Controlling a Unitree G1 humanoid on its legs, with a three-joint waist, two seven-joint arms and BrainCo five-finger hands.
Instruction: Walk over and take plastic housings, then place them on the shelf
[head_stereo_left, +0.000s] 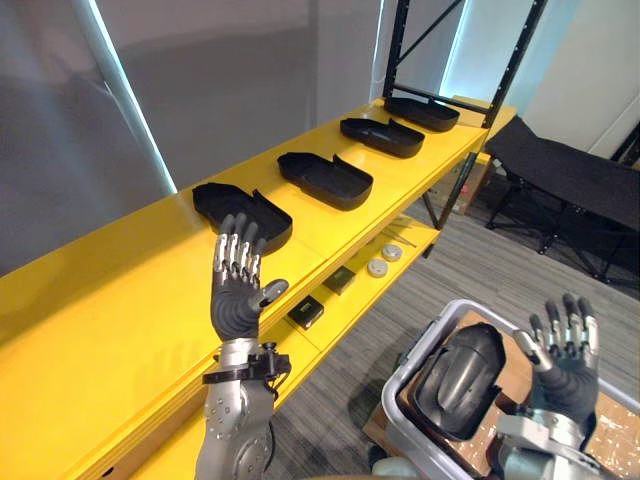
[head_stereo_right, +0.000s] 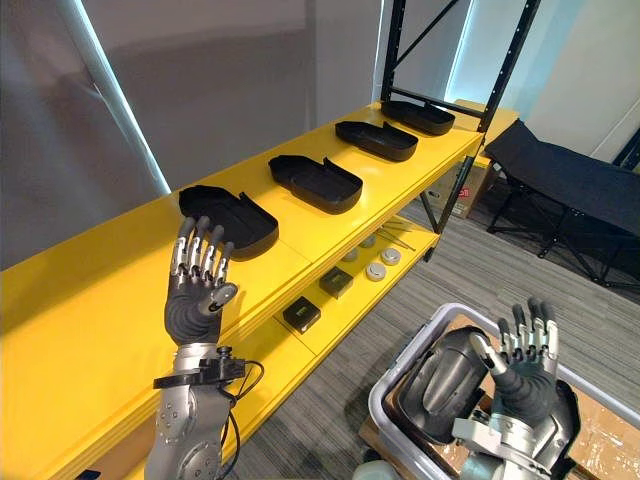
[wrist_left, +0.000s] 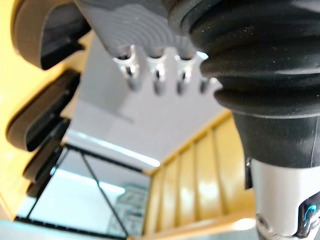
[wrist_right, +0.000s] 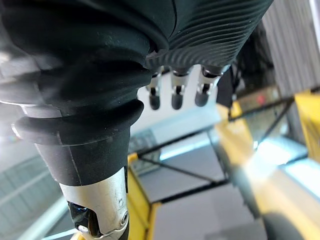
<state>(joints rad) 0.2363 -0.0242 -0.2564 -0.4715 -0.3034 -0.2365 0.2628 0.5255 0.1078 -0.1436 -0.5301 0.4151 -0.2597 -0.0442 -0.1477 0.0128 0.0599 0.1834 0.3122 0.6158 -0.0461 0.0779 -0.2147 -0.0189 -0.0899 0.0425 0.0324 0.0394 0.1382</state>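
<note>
In the left eye view, your left hand (head_stereo_left: 238, 290) was raised, fingers straight and holding nothing, just beside the nearest of four housings (head_stereo_left: 245, 212) lined up on the shelf (head_stereo_left: 100, 330). In the right eye view, your right hand (head_stereo_right: 522, 385) was splayed and empty above another housing (head_stereo_right: 445, 385) in the bin (head_stereo_right: 405, 358). In both wrist views the fingers (wrist_left: 157, 80) were relaxed.

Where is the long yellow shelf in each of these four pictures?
Left eye view: yellow shelf runs lower left to upper right.
Right eye view: same diagonal.
Left wrist view: yellow under the black housings.
Right wrist view: blurred yellow beside the black rack frame.
Shared landmark: that frame, at the shelf's far end.
</note>
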